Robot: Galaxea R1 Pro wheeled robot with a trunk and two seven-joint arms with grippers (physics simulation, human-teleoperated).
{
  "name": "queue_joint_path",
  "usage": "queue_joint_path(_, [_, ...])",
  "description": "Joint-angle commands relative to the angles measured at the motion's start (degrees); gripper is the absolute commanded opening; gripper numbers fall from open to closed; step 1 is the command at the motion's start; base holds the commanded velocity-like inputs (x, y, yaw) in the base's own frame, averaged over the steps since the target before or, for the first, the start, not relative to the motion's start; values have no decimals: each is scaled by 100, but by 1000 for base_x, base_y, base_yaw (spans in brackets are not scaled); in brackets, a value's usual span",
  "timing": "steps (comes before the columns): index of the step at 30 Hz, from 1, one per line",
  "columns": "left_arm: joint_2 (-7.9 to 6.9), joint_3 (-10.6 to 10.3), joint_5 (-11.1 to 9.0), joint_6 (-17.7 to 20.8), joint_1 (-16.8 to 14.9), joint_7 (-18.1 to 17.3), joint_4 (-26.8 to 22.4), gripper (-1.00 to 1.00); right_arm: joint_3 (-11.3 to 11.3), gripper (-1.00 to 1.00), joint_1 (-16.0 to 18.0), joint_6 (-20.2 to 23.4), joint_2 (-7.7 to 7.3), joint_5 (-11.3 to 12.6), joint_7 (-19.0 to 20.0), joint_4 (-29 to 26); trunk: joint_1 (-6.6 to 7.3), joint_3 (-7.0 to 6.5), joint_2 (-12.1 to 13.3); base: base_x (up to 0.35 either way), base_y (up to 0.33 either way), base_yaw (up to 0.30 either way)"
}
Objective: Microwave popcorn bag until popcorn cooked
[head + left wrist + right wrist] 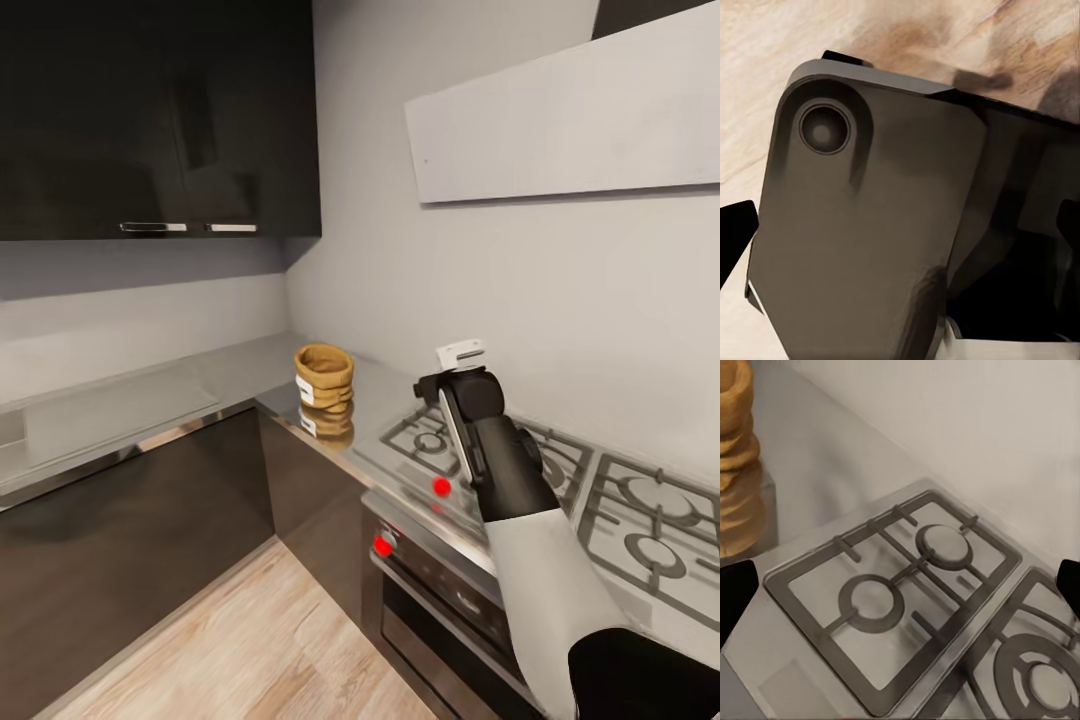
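The popcorn bag (324, 375), a tan sack with a rolled rim and a white label, stands upright on the grey countertop (230, 372) near the corner, mirrored in the glossy slab. My right gripper (461, 360) hovers above the hob, a short way right of the bag and not touching it. In the right wrist view the bag (736, 450) sits at the frame's edge and the right gripper (900, 592) is open, its black fingertips (735, 592) far apart with nothing between them. The left gripper (900, 236) is open over a panel of my own body. The microwave is out of view.
A gas hob (610, 500) with grey grates lies beside the bag, above a black oven with red-lit knobs (441, 487). A white hood (570, 120) hangs over it. Dark wall cabinets (150, 120) fill the upper left. Light wood floor (250, 640) runs along the dark cabinet fronts.
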State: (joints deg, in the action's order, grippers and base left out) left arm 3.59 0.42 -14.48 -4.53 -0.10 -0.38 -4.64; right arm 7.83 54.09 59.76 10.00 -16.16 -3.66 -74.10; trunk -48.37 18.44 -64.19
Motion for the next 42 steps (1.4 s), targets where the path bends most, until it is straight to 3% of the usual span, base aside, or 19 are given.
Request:
queue_joint_path(1, [1,0,-28,-13,-3,-6,-1,100,4,100,5,24,0,25,-38,-4,-4,6,-4,312,0,0])
queue_joint_path(12, [-7,-1,-23,-13,-4,-14,-1,100,1,100,5,24,0,25,-34,-57,-4,6,-4,320,12,0])
queue_joint_path(17, [-8,-6,-11,-4,-2,-22,-1,100,-1,100,5,24,0,26,-22,-401,-4,6,-4,312,168,0])
queue_joint_path(35, [-4,-6,-11,-4,-3,-23,-1,100,33,100,5,24,0,42,-12,-416,-4,6,-4,302,190,0])
queue_joint_path(42, [-1,-6,-11,-4,-4,-23,-1,100,35,100,5,24,0,34,-12,-420,-4,6,-4,67,43,0])
